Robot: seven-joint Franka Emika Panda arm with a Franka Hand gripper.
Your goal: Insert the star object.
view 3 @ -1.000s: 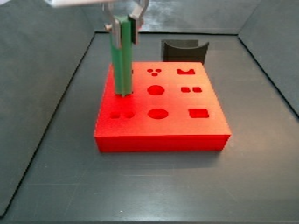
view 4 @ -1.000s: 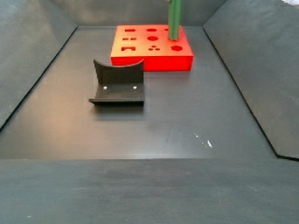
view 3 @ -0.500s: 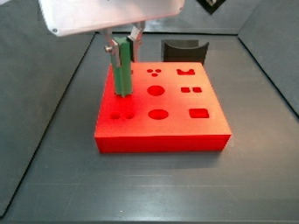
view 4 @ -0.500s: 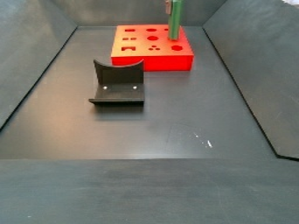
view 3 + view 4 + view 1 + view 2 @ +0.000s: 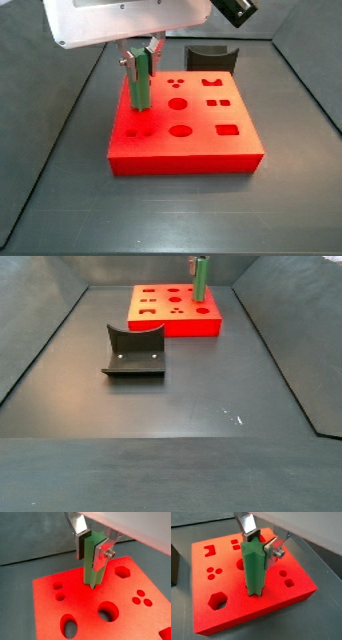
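Note:
The star object [image 5: 252,567] is a long green bar with a star-shaped end. It stands upright on the red block [image 5: 298,587] near the middle of one edge. Its lower end sits in a hole in the block's top, as both wrist views show [image 5: 91,572]. My gripper [image 5: 258,551] is shut on the bar's upper part, with a silver finger plate on each side [image 5: 91,551]. In a side view the bar [image 5: 139,82] rises from the far left part of the block [image 5: 187,140], with the gripper [image 5: 143,55] above it. In a side view the bar [image 5: 201,280] stands at the block's [image 5: 174,322] far right.
The block's top has several other shaped holes [image 5: 178,128]. The dark fixture [image 5: 134,352] stands on the floor apart from the block; it also shows behind the block in a side view [image 5: 211,57]. Grey walls [image 5: 40,346] enclose the dark floor.
The gripper has come down with the green bar. The bar stands shorter above the red block than a second ago, its lower end deeper in the hole.

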